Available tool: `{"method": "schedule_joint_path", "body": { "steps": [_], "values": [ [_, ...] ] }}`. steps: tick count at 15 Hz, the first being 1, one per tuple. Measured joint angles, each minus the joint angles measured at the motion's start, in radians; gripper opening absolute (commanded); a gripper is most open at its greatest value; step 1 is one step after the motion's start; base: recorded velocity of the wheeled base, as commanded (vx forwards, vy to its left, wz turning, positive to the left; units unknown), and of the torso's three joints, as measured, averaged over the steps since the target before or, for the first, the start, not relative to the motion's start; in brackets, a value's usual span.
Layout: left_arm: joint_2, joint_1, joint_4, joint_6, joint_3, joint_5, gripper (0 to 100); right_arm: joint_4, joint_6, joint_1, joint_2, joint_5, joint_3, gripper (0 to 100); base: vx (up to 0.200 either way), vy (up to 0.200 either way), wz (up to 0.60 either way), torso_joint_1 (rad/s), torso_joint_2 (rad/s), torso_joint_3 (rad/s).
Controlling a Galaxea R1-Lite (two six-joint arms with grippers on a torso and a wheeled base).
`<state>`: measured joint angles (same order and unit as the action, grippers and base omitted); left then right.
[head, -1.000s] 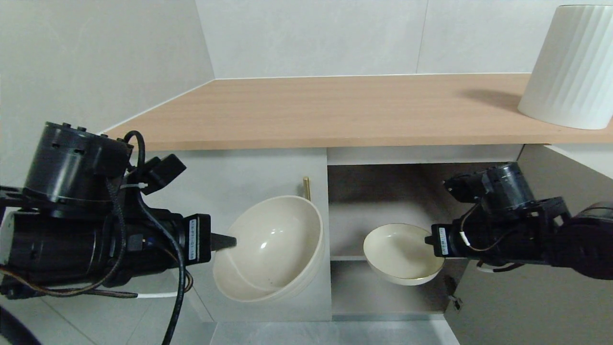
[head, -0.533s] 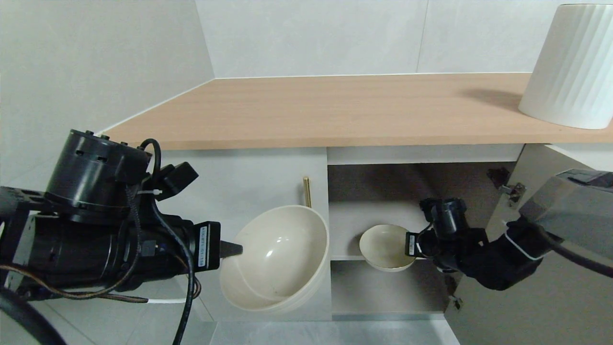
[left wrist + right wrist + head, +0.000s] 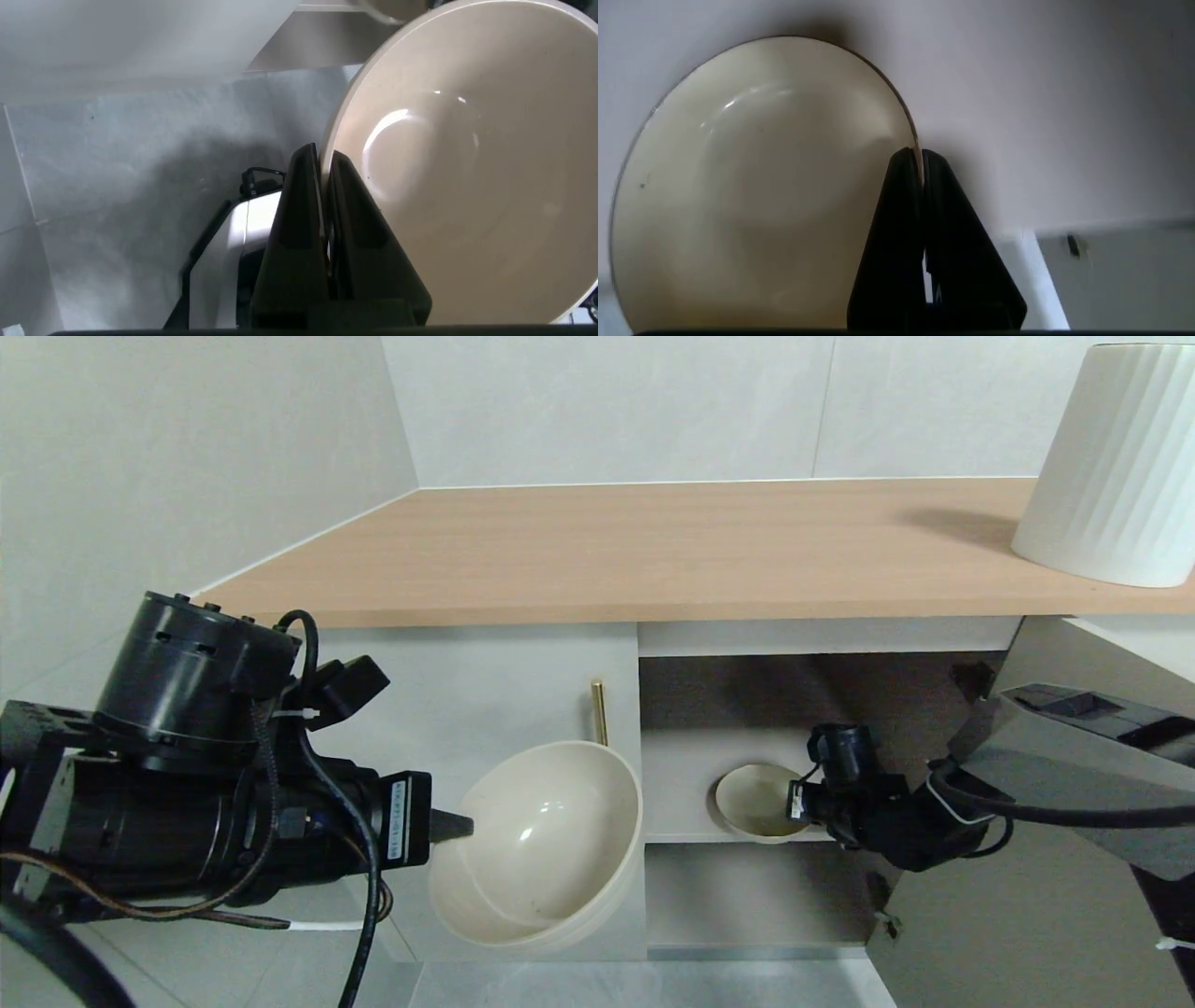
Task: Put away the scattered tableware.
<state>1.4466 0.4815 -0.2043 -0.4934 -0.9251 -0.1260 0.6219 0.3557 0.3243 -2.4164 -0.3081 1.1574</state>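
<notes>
Cream shallow bowl, rim pinched in right gripper, is held over cabinet shelf; level lowering before release is advised. Large bowl is clamped by left gripper.

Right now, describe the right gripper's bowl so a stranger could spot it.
Below the light wooden countertop is an open cabinet. At its shelf, the right gripper pinches a small shallow cream bowl; the other cream bowl, outside, is larger and deeper.
</notes>
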Motion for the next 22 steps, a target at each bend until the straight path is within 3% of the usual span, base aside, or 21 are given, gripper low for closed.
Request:
{"method": "schedule_joint_path", "body": {
  "steps": [5,13,14,19,22],
  "values": [
    [0.009,0.0,0.0,0.0,0.0,0.0,0,-0.001,0.026,-0.007,-0.063,-0.044,0.092,0,0.0,0.0,0.0,0.0,0.0,0.0],
    [0.011,0.0,0.0,0.0,0.0,0.0,0,-0.002,0.046,-0.007,-0.081,-0.058,0.131,0,0.0,0.0,0.0,0.0,0.0,0.0],
    [0.011,0.0,0.001,0.0,0.0,0.0,0,-0.003,0.046,-0.008,-0.081,-0.058,0.133,100,0.0,0.0,0.0,0.0,0.0,0.0],
    [0.016,0.0,0.002,-0.001,0.0,0.003,0,-0.002,0.059,-0.012,-0.073,-0.06,0.127,100,0.0,0.0,0.0,0.0,0.0,0.0],
    [0.046,0.002,0.004,-0.001,-0.005,0.008,0,-0.003,0.064,0.0,0.006,-0.043,0.036,100,0.0,0.0,0.0,0.0,0.0,0.0]
  ]
}}
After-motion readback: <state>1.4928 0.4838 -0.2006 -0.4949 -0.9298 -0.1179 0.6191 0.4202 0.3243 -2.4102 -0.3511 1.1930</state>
